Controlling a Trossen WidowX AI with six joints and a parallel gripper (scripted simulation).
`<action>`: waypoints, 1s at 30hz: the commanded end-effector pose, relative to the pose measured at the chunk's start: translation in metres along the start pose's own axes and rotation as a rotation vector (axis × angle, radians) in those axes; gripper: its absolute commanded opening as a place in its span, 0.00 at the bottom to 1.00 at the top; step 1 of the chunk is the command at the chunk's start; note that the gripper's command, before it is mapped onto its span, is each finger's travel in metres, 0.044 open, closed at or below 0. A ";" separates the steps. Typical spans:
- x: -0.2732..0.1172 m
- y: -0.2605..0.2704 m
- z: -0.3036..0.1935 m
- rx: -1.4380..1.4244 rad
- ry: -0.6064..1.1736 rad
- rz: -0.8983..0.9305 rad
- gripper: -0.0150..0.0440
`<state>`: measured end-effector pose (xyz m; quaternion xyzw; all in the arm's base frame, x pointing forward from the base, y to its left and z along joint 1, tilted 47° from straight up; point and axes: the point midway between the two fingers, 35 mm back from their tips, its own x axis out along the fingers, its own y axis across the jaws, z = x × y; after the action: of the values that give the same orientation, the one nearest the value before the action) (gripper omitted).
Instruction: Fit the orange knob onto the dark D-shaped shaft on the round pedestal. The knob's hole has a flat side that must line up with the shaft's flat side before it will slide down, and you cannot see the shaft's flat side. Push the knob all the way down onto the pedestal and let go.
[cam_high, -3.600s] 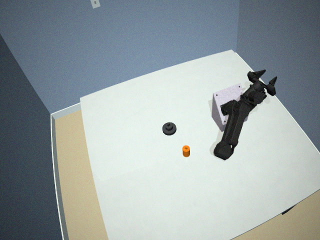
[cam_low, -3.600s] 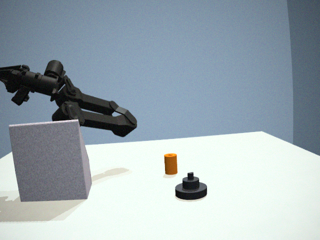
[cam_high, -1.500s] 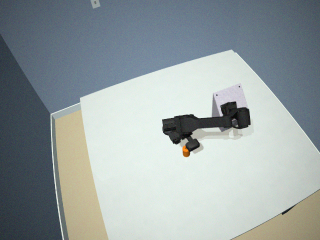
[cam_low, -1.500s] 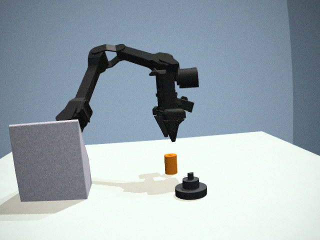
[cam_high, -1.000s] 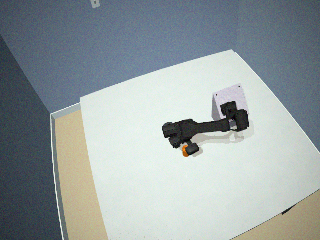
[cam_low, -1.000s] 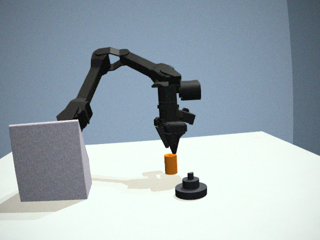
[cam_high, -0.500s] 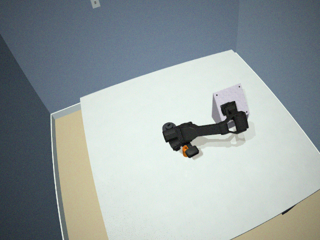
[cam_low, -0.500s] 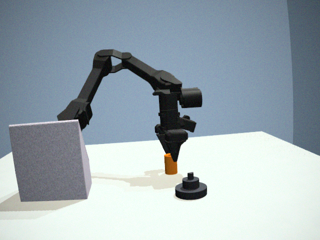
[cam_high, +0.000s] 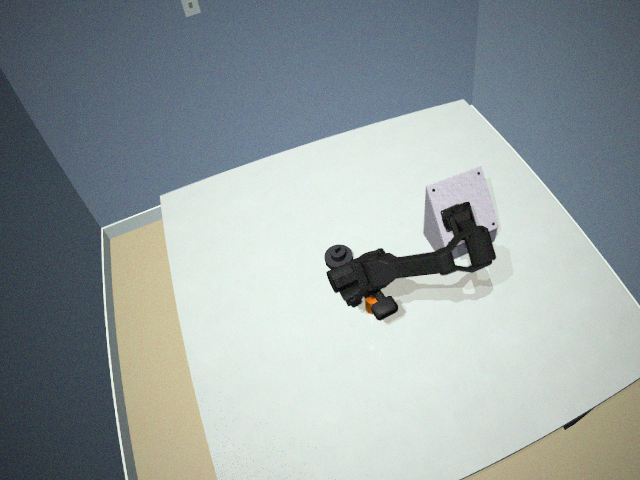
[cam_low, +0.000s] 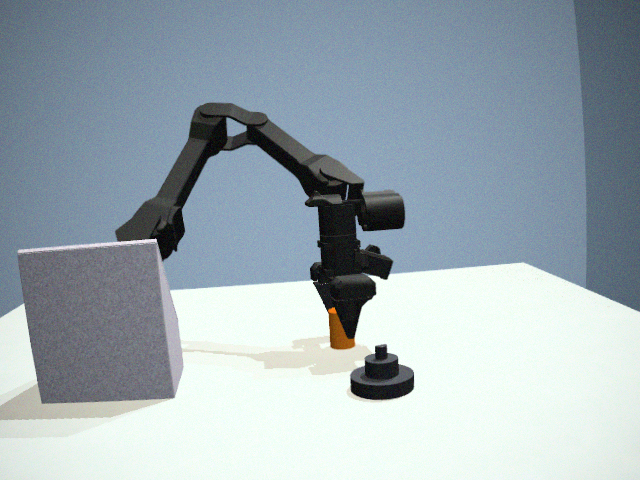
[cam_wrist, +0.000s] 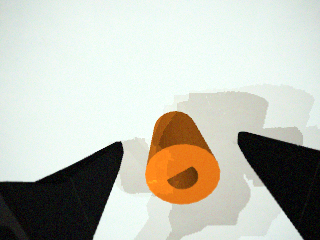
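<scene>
So that its fingers can pass either side of the orange knob (cam_high: 370, 304) (cam_low: 341, 333) (cam_wrist: 182, 174), the end effector (cam_low: 341, 325) (cam_wrist: 178, 142) is spread wide, gripping nothing; the knob stands upright on the surface (cam_high: 289, 372) (cam_low: 496, 372) (cam_wrist: 75, 65), near the pedestal (cam_high: 331, 257) (cam_low: 382, 388).

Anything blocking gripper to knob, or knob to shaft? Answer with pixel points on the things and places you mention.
Nothing visible either way. The open gripper (cam_low: 342, 338) (cam_wrist: 178, 142) has its fingers on either side of the orange knob (cam_high: 370, 304) (cam_low: 338, 333) (cam_wrist: 182, 155), not touching in the wrist view. Only bare tabletop (cam_high: 289, 351) (cam_low: 465, 413) (cam_wrist: 60, 60) separates knob and pedestal (cam_high: 330, 257) (cam_low: 382, 388).
</scene>
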<state>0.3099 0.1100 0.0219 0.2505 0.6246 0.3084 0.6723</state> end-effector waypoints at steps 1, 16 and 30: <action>0.007 0.000 -0.001 0.007 0.001 0.006 1.00; 0.017 0.001 -0.002 0.008 0.001 0.008 0.69; 0.002 -0.001 0.001 0.008 0.000 0.002 0.26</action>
<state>0.3065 0.1209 0.0123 0.2545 0.6295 0.3081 0.6663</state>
